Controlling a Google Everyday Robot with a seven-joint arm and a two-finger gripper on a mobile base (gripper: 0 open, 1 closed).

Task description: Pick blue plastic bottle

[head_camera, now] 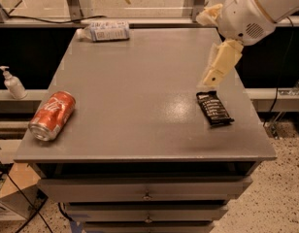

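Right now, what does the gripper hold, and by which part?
Nothing: the gripper hangs near the dark snack bar; the blue plastic bottle lies across the table, untouched.

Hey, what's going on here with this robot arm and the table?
The robot is meant to pick up the blue plastic bottle, which lies on its side at the far left edge of the table. The gripper hangs over the right side, just above a dark snack bar, far from the bottle. A red soda can lies front left.

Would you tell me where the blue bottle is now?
In the camera view, the blue bottle lies on its side at the far-left corner of the table; the gripper hangs near the snack bar on the right.
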